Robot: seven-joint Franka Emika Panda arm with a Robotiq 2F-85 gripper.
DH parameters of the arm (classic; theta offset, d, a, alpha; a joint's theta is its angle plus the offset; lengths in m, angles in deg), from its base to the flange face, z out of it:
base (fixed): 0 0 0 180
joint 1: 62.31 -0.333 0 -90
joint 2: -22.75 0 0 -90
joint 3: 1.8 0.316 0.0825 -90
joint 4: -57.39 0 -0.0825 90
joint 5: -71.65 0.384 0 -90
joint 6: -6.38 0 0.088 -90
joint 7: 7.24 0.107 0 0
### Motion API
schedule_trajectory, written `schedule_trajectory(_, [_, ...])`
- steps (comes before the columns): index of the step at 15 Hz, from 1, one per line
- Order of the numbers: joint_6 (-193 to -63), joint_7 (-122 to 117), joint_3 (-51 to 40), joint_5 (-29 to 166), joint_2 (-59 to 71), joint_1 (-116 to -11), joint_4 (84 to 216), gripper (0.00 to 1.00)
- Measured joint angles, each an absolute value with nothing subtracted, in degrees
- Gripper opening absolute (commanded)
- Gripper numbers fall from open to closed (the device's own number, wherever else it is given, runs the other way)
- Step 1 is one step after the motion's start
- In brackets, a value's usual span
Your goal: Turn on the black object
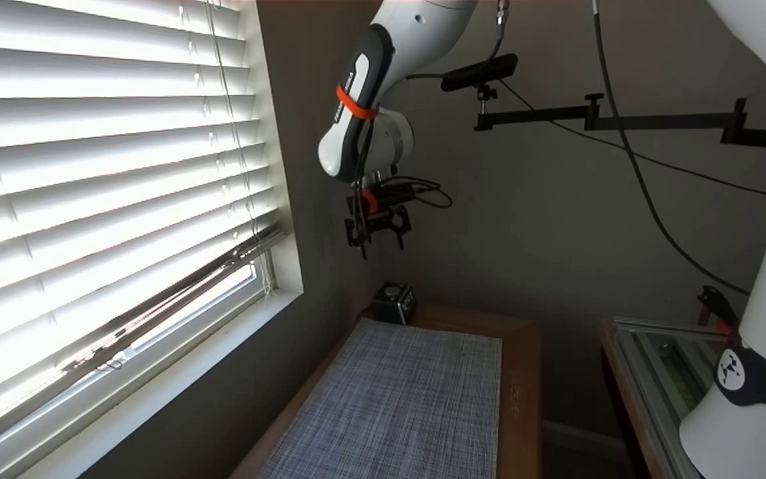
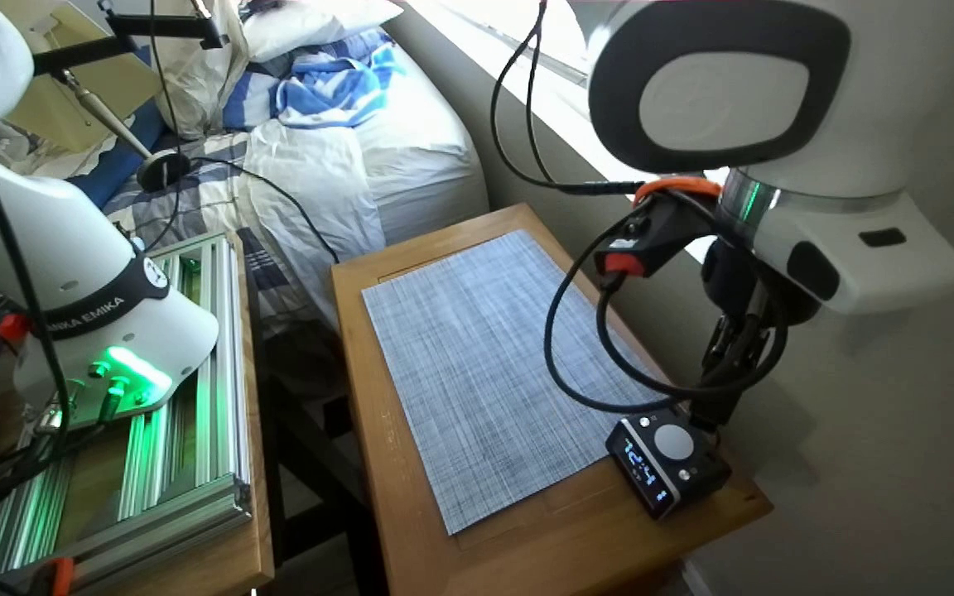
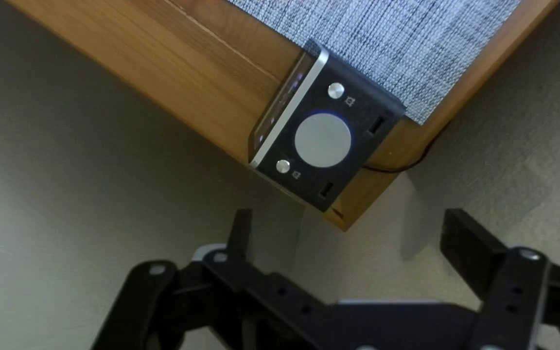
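The gripper (image 3: 348,228) looks matt. Below it, the clock (image 3: 360,141) looks like matt plastic, with shiny, metal-looking buttons (image 3: 336,90) and a smooth, satin knob (image 3: 323,140). Also below the gripper: a coarse, woven mat (image 3: 406,43) and a smooth, grained wood table (image 3: 202,73).

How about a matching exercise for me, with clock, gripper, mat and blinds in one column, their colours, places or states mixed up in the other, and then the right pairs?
Column one
1. Clock
2. Gripper
3. Mat
4. Blinds

Column two
A. Spread flat on the table
B. White, slatted
C. Black, with a lit display
D. Open, holding nothing

Right pairs
1-C
2-D
3-A
4-B
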State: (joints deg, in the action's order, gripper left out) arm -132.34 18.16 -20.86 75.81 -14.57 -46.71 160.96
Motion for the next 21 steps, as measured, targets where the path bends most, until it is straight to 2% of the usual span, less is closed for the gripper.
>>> schedule_trajectory(7, [-128.28,13.03,-23.47,67.89,-3.42,-48.88,167.38,1.00])
schedule_trajectory(21, [-123.61,-6.77,-21.15,60.77,16.96,-48.96,181.95,1.00])
